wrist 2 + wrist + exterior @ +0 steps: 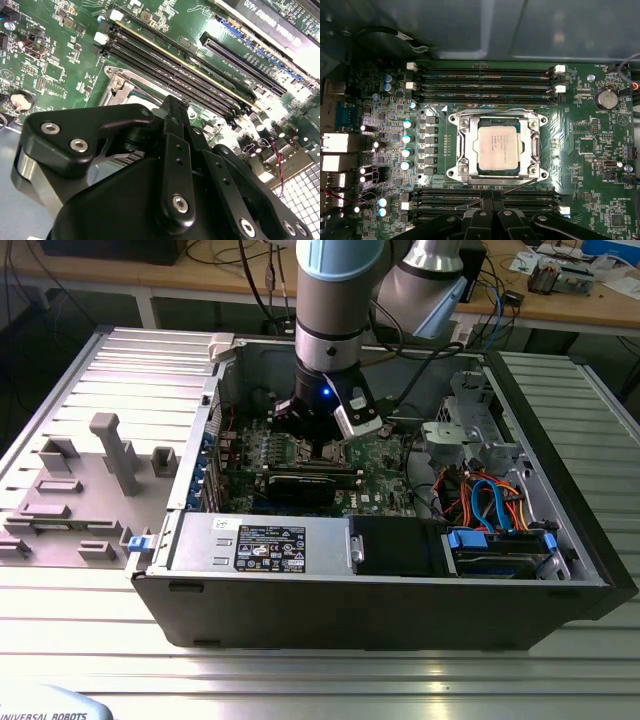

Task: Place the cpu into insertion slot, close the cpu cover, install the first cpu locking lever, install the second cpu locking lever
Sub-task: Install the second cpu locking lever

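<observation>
Already the small square cpu with its silvery-grey metal top point(498, 149) lies flat in the insertion slot, the square socket with a shiny silver rim point(458, 150) on the green circuit board point(585, 145). The cpu cover, a thin silver frame plate with a square window point(535, 145), appears folded down around the chip, so the chip looks seated and framed. Thin wire levers point(517, 186) run along the socket's edges; whether they are latched, cannot tell.

The black gripper point(492, 212) hangs low inside the open grey computer case point(560, 570), just above the board and near the socket's edge beside the long black memory slots point(485, 197), probably poised for lever work. Its fingers point(172, 117) look drawn close together and hold nothing that shows.

The case lies open on the ribbed metal counter point(320, 680).
</observation>
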Available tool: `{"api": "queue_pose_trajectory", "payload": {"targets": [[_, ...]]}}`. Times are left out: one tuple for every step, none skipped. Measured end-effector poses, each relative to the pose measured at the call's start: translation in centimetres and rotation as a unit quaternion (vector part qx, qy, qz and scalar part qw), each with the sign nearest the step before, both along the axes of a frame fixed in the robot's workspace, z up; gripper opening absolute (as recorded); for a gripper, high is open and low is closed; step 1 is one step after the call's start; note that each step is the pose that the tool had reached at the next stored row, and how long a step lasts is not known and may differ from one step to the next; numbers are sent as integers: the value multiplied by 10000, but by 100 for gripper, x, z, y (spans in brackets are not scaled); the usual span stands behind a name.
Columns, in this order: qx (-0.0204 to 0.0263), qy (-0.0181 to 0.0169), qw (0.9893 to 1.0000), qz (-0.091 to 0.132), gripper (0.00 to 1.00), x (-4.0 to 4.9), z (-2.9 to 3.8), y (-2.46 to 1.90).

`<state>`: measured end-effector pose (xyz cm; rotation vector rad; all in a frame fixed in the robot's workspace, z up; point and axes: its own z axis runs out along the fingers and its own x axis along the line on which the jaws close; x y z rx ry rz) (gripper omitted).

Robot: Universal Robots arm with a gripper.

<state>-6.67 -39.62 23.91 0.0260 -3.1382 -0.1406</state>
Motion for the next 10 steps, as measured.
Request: {"api": "queue_pose_trajectory", "payload": {"targets": [[0,0,10000,0,11,0,0,0],[0,0,10000,0,11,0,0,0],[1,0,10000,0,11,0,0,0],[1,0,10000,0,11,0,0,0],[1,0,10000,0,11,0,0,0],[1,0,10000,0,11,0,0,0],[1,0,10000,0,11,0,0,0],[2,0,10000,0,11,0,0,0],[4,0,10000,0,11,0,-2,0],[12,0,10000,0,11,0,-6,-1]]}}
